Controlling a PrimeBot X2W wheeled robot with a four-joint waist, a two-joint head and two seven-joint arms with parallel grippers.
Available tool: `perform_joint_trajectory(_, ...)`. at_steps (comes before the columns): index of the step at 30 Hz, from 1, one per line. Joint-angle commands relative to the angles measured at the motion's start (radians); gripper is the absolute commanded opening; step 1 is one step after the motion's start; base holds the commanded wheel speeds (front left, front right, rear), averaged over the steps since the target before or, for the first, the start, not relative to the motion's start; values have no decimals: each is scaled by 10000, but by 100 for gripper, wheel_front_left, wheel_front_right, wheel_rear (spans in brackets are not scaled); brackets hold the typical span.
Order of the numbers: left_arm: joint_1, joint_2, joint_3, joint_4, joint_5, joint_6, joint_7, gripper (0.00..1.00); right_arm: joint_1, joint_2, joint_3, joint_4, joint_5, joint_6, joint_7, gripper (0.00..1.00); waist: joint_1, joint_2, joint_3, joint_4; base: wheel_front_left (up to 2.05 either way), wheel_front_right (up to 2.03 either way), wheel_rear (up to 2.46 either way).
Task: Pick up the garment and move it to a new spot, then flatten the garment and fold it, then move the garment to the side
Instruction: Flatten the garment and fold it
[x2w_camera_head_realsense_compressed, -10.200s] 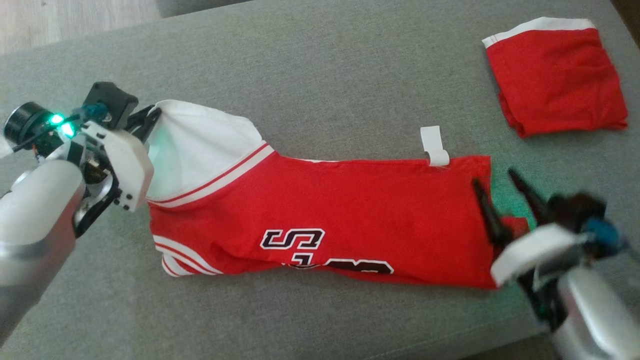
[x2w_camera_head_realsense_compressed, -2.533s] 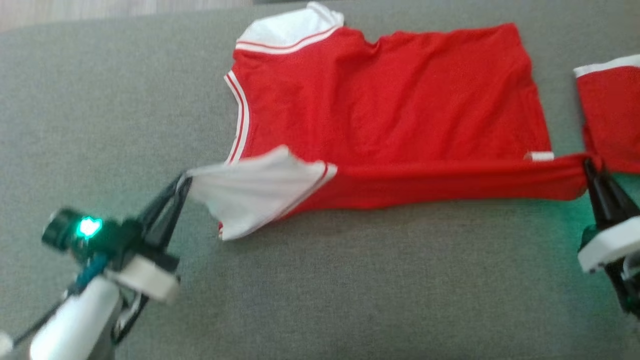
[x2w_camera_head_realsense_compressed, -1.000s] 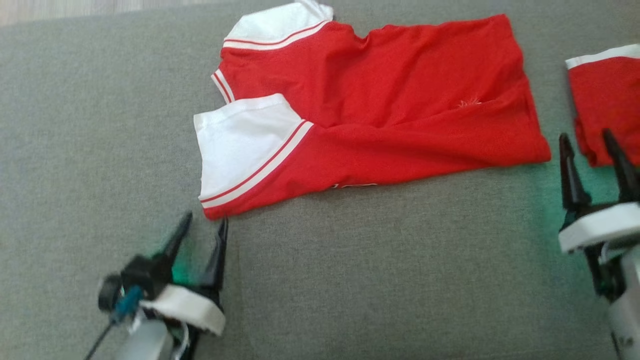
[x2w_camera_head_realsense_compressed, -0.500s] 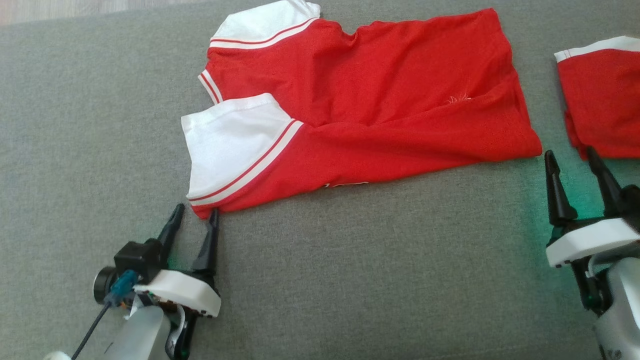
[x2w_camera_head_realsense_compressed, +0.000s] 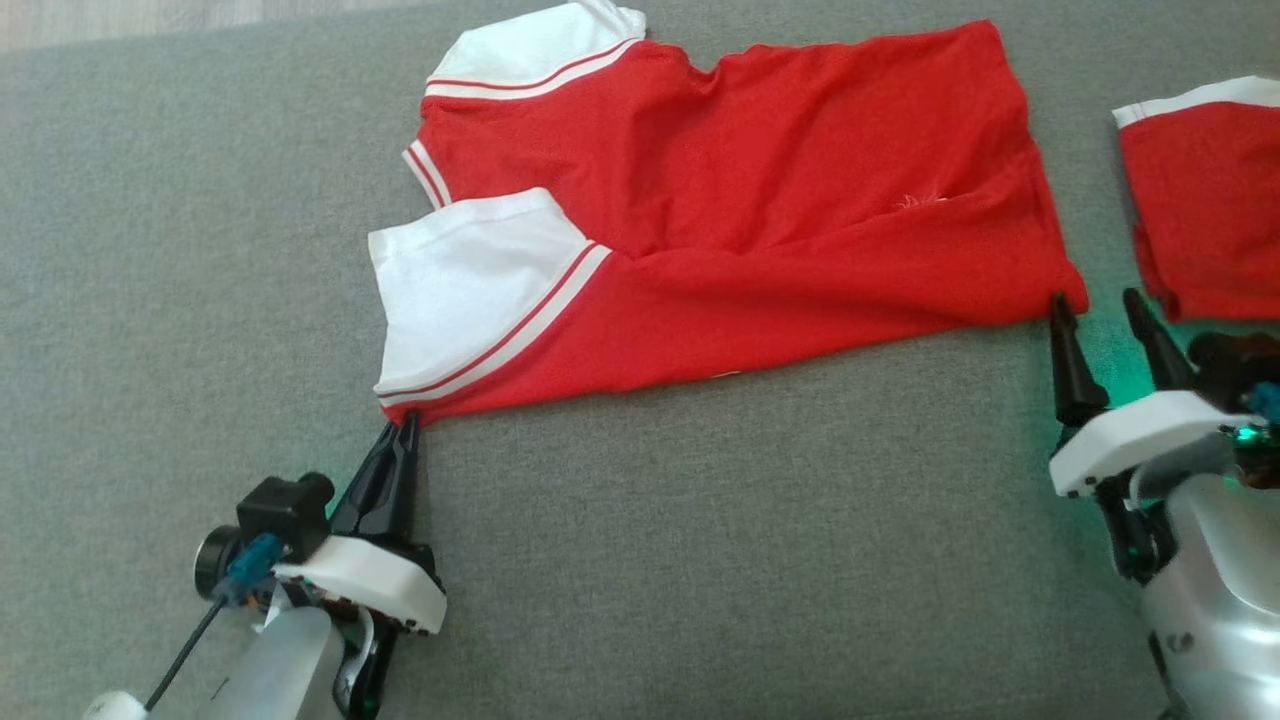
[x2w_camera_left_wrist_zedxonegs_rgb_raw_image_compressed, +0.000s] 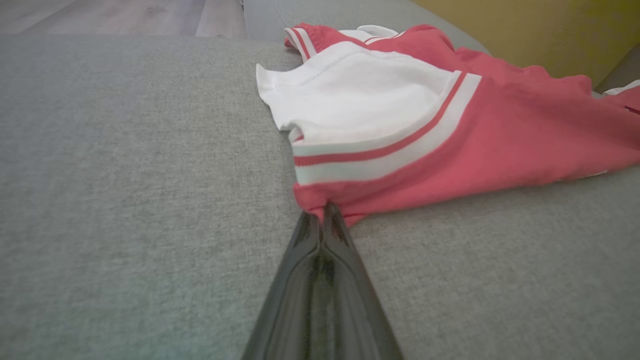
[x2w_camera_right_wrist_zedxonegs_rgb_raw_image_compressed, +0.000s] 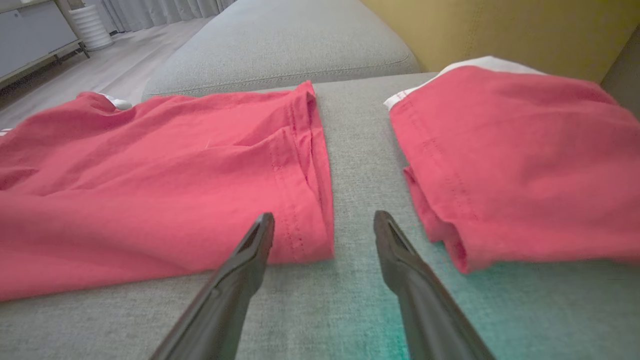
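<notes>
Red and white, the soft cloth jersey (x2w_camera_head_realsense_compressed: 760, 220) lies beside the small folded red cloth pile (x2w_camera_head_realsense_compressed: 1210, 200). It is light and floppy, so grab corners. The left gripper (x2w_camera_head_realsense_compressed: 406, 424) pinches the jersey corner far from that pile. The right gripper (x2w_camera_head_realsense_compressed: 1095, 300) near the pile is wide open, holding nothing.

garment (x2w_camera_head_realsense_compressed: 760, 220): red jersey, white striped sleeves | folded lengthwise, lying flat | on grey cushion (x2w_camera_head_realsense_compressed: 700, 560)

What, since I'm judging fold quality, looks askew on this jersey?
The red jersey is folded crookedly: the flap by the white sleeve has a near edge that slants against the far edge, and the cloth puckers near the hem. The left end effector is shut on the sleeve-side corner.
</notes>
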Motion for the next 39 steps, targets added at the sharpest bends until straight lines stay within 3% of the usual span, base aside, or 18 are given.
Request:
perform_joint_trajectory(1,-120,240,194,-132,-35,-74,-37,0,-200,-15,232,14,74,-9,63,100,0,-1,27,37,0,0,0)
perform_joint_trajectory(5,-120,248,123,-239,-9,-81,-37,0,-621,136,512,818,261,-9,173,97,0,-1,57,127,0,0,0)
perform_joint_trajectory(6,-109,250,107,-256,1,-82,-37,0,-694,155,554,996,322,-9,180,75,0,-1,49,149,0,0,0)
perform_joint_trajectory(7,-89,250,91,-277,11,-83,-37,0,-747,172,604,1155,385,-9,179,39,0,-1,32,169,0,0,0)
perform_joint_trajectory(9,-37,257,82,-320,21,-83,-37,0,-802,165,702,1436,509,-9,155,24,0,-1,-28,192,0,0,0)
perform_joint_trajectory(10,12,271,95,-342,14,-84,-37,0,-809,157,769,1539,560,-9,125,5,0,-1,-85,190,0,0,0)
perform_joint_trajectory(11,77,286,106,-367,6,-84,-37,0,-803,146,830,1620,629,-9,89,0,0,-1,-142,184,0,0,0)
perform_joint_trajectory(25,1371,344,26,-892,32,42,-37,0,75,-469,1579,1879,1581,-9,-284,0,0,-1,-1378,375,0,0,0)
perform_joint_trajectory(39,3585,749,-429,-2827,98,633,489,0,2087,-1534,1953,619,2165,-9,-277,0,0,-1,-1992,325,0,0,0)
